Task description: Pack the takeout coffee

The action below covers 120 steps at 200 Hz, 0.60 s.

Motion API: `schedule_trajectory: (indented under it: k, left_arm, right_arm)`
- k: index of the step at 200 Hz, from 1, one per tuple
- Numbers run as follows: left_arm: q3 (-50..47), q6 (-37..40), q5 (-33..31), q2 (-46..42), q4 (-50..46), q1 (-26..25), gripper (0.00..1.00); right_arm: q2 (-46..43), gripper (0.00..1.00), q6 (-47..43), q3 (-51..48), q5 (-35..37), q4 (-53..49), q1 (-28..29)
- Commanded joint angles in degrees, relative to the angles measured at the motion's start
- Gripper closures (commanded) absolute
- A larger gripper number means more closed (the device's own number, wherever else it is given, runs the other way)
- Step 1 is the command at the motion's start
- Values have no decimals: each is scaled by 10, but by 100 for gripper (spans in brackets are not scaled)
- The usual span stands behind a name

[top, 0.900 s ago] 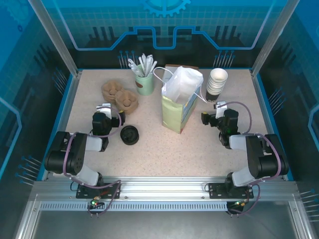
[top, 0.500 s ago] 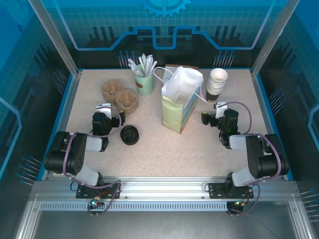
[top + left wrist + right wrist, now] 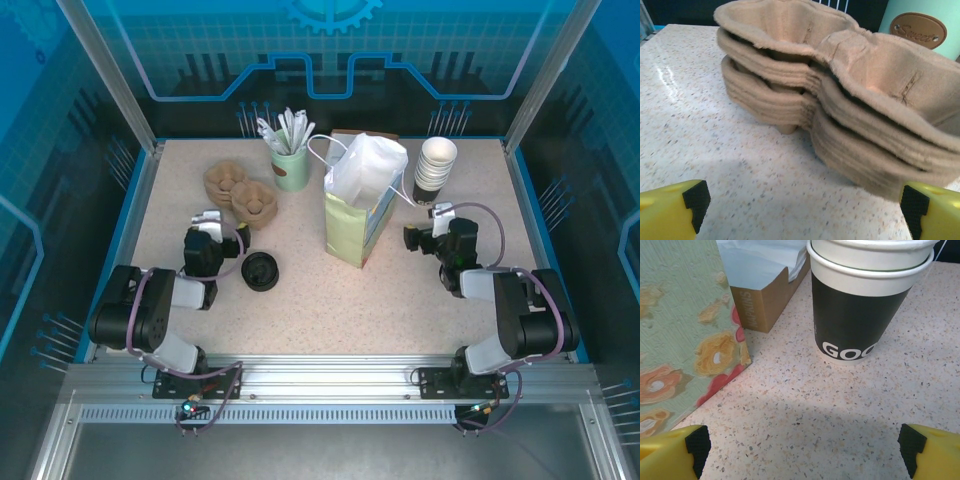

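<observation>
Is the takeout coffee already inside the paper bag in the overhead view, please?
No, the takeout coffee stands on the table, apart from the paper bag and to its left.

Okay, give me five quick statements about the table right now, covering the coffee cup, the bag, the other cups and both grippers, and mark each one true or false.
1. The small paper cup with a round black lid stands on the table, outside the bag. True.
2. The left gripper is shut on that cup. False: it is open and holds nothing, facing the stacked brown pulp cup carriers.
3. The pale green floral paper bag stands upright with white tissue paper at its top. True.
4. The stack of white-and-black paper cups lies on its side. False: it stands upright on the table beside the bag.
5. The right gripper is open and holds nothing. True.
</observation>
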Motion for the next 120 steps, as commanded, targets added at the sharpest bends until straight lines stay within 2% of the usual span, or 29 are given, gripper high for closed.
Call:
schedule_trajectory:
  k: [1,19,44,64,87,101,120]
  left_arm:
    - [-36,-6,-20,-37,72,1,1]
    - [-26,-9,-31,-105,-8,0,1]
    - [41,-39,-57,-230,-229,-2,1]
    - [118,-101,-99,-298,-396,-5,1]
    - [250,-190,-148,-314,-624,-7,1]
    - [309,-209,-141,-307,-706,-10,1]
    - [361,-235,-96,-313,-780,-11,1]
  right_arm:
    - [-41,0,14,38,-3,-75,-15]
    - [-84,0,29,40,-9,-108,-28]
    - [-147,0,64,71,5,-226,-45]
    - [-207,0,103,85,16,-306,-60]
    - [-269,0,172,135,20,-431,-85]
    - [-284,0,216,184,20,-517,-99]
    - [-275,0,232,277,-2,-630,-110]
